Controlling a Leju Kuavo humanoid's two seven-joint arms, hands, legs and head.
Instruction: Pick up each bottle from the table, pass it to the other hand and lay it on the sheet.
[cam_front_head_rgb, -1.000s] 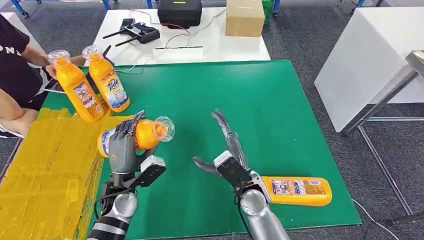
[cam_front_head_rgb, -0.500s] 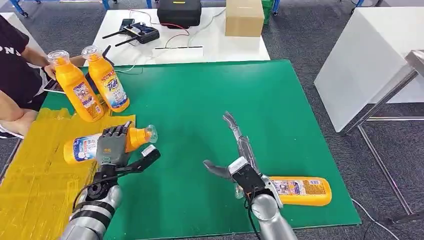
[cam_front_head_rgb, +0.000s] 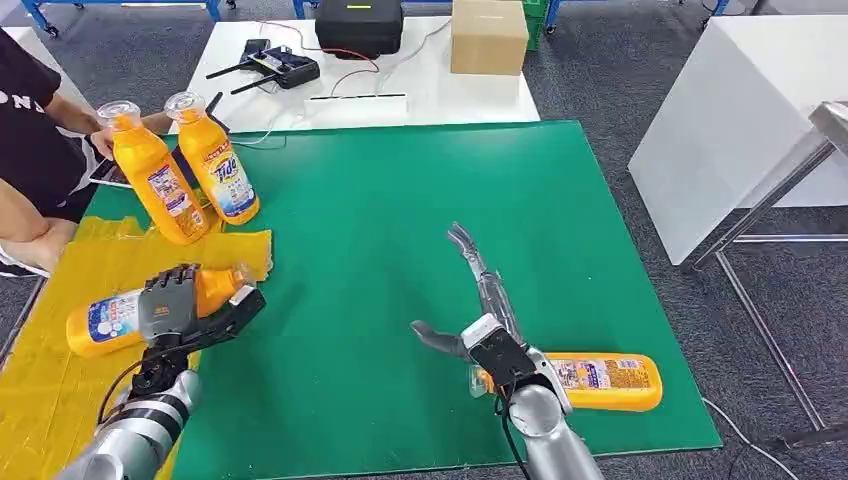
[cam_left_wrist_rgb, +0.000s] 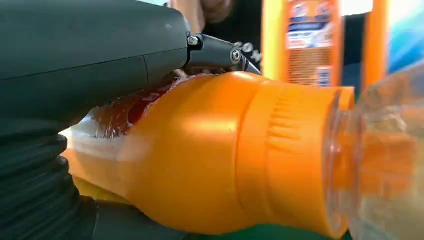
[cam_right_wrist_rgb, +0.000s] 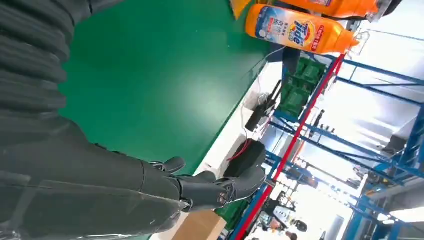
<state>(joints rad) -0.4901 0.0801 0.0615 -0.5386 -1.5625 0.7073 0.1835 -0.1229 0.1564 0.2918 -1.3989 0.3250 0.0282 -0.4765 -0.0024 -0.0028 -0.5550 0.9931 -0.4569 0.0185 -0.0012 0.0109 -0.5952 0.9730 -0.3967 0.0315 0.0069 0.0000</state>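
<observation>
A robot's left hand (cam_front_head_rgb: 172, 303) grips an orange bottle (cam_front_head_rgb: 110, 318) around its shoulder, fingers wrapped over the top. The bottle lies on its side, low over the yellow sheet (cam_front_head_rgb: 60, 380) at the near left of the green table (cam_front_head_rgb: 400, 200), cap pointing right toward the green, base pointing left. Whether it touches the sheet yet cannot be told from above; the left wrist view shows the grip close up, thumb and fingers clamped on the orange shoulder. To finish this lay-down well, the hand should likely sink until the bottle's side rests along its full length, then spread the fingers slowly and lift straight up, since a round bottle on its side could roll. The right hand (cam_front_head_rgb: 470, 300) hangs over the middle of the table with fingers spread apart, holding nothing. Just right of its wrist a second bottle (cam_front_head_rgb: 600, 381) lies flat at the near edge, probably the next to fetch. Two more bottles (cam_front_head_rgb: 185, 170) stand upright at the far left, beside a seated person's arm (cam_front_head_rgb: 30, 215).
</observation>
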